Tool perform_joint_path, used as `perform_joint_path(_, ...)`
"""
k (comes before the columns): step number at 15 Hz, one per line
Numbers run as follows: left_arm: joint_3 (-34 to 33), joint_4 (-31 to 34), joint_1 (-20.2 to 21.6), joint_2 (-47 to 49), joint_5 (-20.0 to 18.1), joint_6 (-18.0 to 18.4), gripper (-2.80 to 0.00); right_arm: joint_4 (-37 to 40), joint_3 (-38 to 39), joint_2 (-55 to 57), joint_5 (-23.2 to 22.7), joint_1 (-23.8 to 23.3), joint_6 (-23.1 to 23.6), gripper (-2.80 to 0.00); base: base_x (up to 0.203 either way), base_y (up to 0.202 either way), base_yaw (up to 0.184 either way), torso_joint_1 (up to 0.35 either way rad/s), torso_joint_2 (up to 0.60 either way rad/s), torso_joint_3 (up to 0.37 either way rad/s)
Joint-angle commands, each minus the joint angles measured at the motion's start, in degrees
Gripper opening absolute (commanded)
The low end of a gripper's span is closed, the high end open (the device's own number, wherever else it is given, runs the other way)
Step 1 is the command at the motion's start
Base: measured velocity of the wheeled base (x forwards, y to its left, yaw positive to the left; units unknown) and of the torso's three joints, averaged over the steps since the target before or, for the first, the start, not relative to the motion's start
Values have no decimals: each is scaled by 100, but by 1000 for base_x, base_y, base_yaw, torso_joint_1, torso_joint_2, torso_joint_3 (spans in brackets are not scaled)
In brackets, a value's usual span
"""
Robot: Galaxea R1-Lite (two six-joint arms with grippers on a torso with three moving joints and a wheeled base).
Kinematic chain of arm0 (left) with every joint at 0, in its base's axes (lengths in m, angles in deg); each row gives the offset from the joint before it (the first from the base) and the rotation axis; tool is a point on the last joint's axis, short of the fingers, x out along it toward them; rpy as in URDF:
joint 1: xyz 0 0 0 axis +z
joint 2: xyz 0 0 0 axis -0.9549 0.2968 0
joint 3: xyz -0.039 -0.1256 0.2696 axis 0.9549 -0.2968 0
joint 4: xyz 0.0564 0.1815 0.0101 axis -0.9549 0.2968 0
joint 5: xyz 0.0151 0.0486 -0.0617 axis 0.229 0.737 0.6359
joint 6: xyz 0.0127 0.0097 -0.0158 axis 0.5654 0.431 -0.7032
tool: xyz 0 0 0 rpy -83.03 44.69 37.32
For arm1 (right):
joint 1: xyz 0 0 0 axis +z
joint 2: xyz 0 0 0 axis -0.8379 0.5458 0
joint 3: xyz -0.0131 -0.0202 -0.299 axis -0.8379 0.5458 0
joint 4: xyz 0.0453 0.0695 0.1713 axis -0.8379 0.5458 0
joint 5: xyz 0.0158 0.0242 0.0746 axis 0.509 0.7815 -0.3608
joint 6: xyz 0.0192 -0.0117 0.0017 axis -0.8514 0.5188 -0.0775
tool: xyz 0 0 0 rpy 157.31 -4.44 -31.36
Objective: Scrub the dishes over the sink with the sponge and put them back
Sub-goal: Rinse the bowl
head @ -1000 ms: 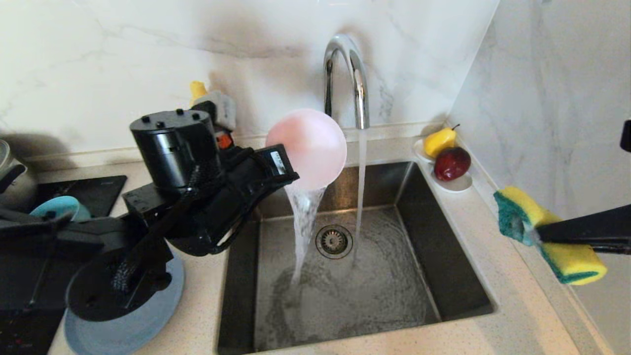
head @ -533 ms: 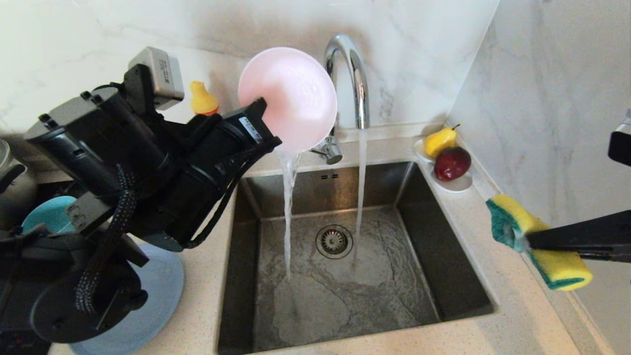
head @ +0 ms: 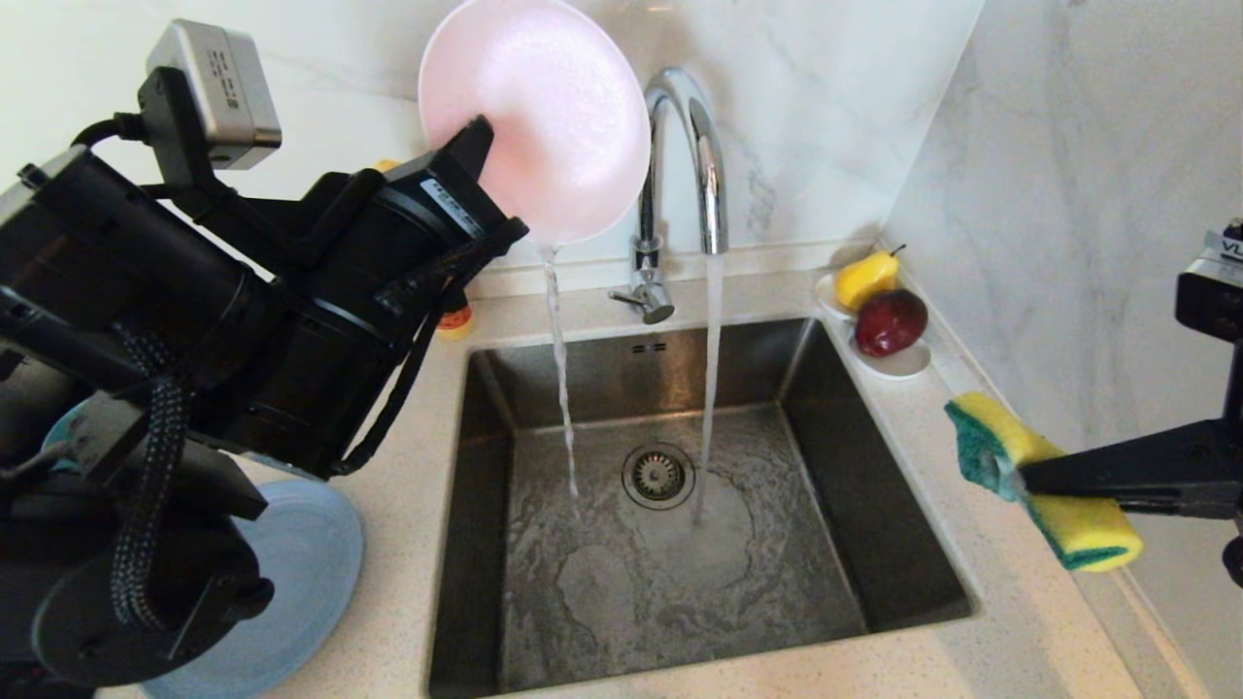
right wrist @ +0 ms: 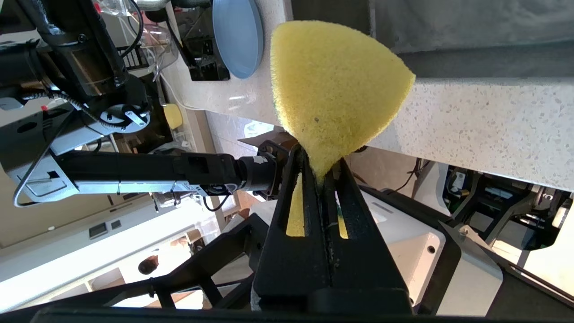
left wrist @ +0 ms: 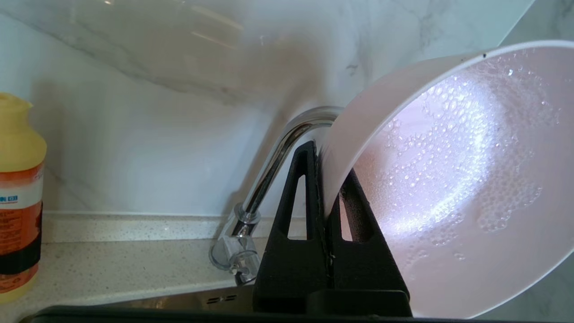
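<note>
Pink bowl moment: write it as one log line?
left end effector: shut on pink bowl, draining over sink | right end effector: shut on sponge

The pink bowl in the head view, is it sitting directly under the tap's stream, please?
No, the pink bowl is held left of the tap, whose stream falls past it into the sink.

Upper centre: left claw [head: 481,160] clamps the tipped pink bowl [head: 539,116], water streaming into the sink [head: 874,505]; right edge: right claw [head: 1020,476] pinches the sponge [head: 1078,524].
</note>
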Motion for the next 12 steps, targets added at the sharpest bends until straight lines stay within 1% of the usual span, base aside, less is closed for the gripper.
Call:
perform_joint_path(1, -8, -27, 1, -5, -11, -10, -280, 19, -52, 50, -19, 4, -20, -280, 0, 0, 0, 0, 0, 0)
perform_joint_path(2, -8, 38, 32, 13, -9, -8, -280, 19, -52, 23, -19, 4, -20, -280, 0, 0, 0, 0, 0, 0)
perform_joint_path(3, -8, 241, 81, -4, -2, -2, -280, 19, -52, -20, -13, 4, -20, -280, 0, 0, 0, 0, 0, 0)
perform_joint_path(4, 5, 587, 108, -46, 15, -5, -280, 19, -43, -47, -10, 4, -20, -280, 0, 0, 0, 0, 0, 0)
perform_joint_path(5, 22, 1096, 172, -118, 27, -10, -280, 24, -22, -85, -7, -23, -24, -280, 0, 0, 0, 0, 0, 0)
perform_joint_path(6, 64, 1863, 265, -198, 36, -17, -280, 28, 6, -99, -10, -53, -20, -280, 0, 0, 0, 0, 0, 0)
perform_joint_path(7, 154, 2751, 369, -291, 41, -26, -280, 27, 20, -144, -10, -64, -20, -280, 0, 0, 0, 0, 0, 0)
perform_joint_path(8, 319, 3927, 521, -433, 42, -61, -280, 28, 40, -202, -10, -83, -20, -280, 0, 0, 0, 0, 0, 0)
perform_joint_path(9, 609, 5111, 686, -579, 42, -170, -280, 28, 56, -240, -10, -122, -20, -280, 0, 0, 0, 0, 0, 0)
perform_joint_path(10, 1028, 6287, 824, -705, 45, -359, -280, 23, 116, -256, -5, -130, -18, -280, 0, 0, 0, 0, 0, 0)
perform_joint_path(11, 1557, 7449, 958, -822, 46, -634, -280, 20, 197, -291, -1, -192, 8, -280, 0, 0, 0, 0, 0, 0)
perform_joint_path(12, 2241, 8712, 1156, -931, 48, -1051, -280, 19, 262, -318, -1, -229, 16, -280, 0, 0, 0, 0, 0, 0)
